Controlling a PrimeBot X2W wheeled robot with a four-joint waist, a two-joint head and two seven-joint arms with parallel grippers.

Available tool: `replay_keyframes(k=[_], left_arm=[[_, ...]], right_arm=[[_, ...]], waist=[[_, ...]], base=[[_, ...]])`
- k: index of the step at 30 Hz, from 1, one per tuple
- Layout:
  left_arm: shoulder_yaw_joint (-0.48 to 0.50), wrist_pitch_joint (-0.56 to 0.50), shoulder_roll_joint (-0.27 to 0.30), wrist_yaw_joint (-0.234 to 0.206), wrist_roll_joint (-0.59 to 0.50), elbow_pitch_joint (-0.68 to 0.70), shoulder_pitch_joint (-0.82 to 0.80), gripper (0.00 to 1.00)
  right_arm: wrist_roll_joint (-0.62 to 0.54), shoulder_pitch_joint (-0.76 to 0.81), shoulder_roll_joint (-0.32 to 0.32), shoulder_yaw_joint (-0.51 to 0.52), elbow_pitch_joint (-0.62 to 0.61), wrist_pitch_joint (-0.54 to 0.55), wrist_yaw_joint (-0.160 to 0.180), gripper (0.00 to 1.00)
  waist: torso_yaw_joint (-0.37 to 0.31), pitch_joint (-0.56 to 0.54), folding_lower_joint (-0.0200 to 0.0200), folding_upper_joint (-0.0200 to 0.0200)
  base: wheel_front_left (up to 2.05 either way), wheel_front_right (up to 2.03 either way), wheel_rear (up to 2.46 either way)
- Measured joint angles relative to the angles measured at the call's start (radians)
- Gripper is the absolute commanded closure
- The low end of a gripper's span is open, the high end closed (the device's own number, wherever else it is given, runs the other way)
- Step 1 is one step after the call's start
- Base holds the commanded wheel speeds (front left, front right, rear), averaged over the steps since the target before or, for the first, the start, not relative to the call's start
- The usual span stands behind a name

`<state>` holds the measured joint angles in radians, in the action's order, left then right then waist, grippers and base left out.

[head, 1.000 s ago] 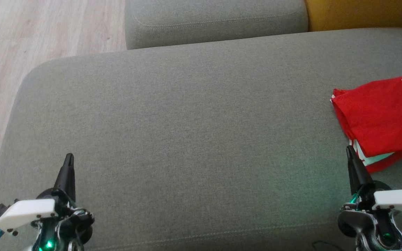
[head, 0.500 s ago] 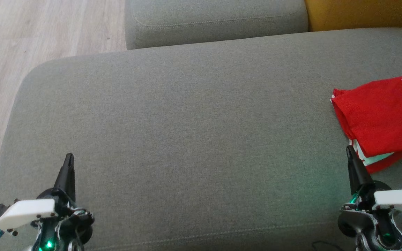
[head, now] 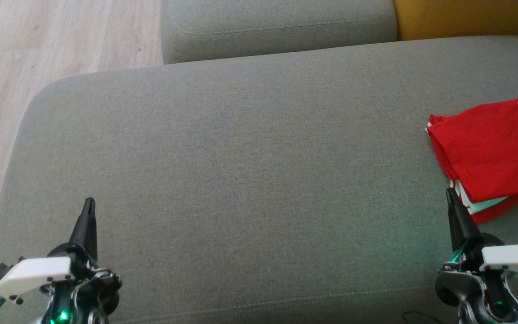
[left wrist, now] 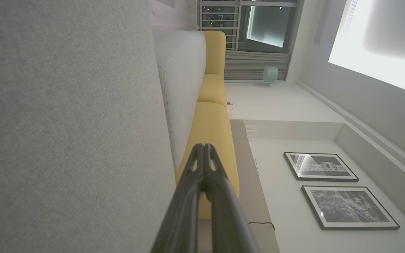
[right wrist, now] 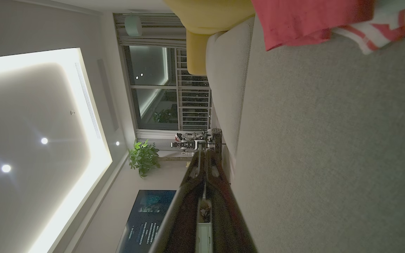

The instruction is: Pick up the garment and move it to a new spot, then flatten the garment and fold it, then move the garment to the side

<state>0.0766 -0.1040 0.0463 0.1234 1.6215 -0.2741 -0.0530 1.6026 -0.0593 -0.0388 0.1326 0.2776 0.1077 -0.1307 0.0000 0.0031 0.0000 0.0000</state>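
- Garment (head: 488,153): red, folded, at the right end of the sofa cushion (head: 259,171); it lies directly on the fabric, in no container.
- Right gripper (head: 450,194): fingers clenched, empty, tip just beside the garment's near edge.
- Left gripper (head: 89,202): fingers clenched, empty, well apart from the garment.
- Change over the last second: none. The task is probably complete.

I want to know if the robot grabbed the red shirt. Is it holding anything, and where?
Nothing is held. The left fingers and right fingers are shut with nothing between them; the folded red shirt lies on the sofa.
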Motion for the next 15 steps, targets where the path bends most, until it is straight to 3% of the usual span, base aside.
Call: replay_keyframes(k=[15], left_arm=[[0.001, 0.000, -0.001, 0.000, 0.000, 0.000, 0.000, 1.00]], right_arm=[[0.000, 0.000, 0.000, 0.000, 0.000, 0.000, 0.000, 1.00]], waist=[[0.000, 0.000, 0.0000, 0.0000]], base=[[0.00, 0.00, 0.00]])
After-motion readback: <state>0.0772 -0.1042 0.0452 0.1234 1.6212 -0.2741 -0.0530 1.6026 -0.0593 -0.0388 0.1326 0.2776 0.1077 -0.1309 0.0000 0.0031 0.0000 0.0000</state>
